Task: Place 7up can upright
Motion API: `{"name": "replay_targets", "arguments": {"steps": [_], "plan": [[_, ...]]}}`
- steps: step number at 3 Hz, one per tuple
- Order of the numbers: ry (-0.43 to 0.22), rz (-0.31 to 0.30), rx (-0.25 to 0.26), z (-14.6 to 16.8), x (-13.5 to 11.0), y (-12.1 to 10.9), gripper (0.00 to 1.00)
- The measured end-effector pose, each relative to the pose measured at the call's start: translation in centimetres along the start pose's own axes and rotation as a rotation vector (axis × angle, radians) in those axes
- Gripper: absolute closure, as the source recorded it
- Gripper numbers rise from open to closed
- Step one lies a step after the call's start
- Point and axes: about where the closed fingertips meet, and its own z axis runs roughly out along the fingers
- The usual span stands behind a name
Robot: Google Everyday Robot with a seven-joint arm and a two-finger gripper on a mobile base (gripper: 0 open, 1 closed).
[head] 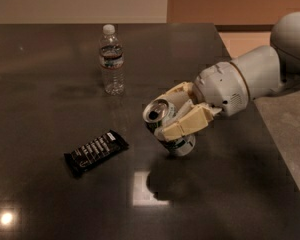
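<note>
The 7up can (162, 118) is a small silver can with green marks and a shiny top with a pull-tab opening. It is held in the air above the dark table (45, 194), tilted, with its top pointing up and to the left and its bottom end (182, 146) lower right. My gripper (176, 113) is shut on the can, with one cream finger (182, 126) across its front and the other behind it. The white arm (250, 79) comes in from the right.
A clear plastic water bottle (112, 60) with a white cap stands upright at the back, left of the can. A dark snack bar wrapper (96, 153) lies flat at the front left. The table's right edge (270, 134) runs under the arm.
</note>
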Motion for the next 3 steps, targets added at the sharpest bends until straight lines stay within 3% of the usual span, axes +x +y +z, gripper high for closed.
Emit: {"name": "replay_targets", "arguments": {"steps": [1, 2, 3], "plan": [[-0.186, -0.032, 0.064, -1.2, 0.5, -1.9, 1.0], [-0.305, -0.071, 0.104, -2.4, 0.8, -3.0, 1.0], [-0.361, -0.065, 0.133, -3.1, 1.6, -3.8, 0.82]]}}
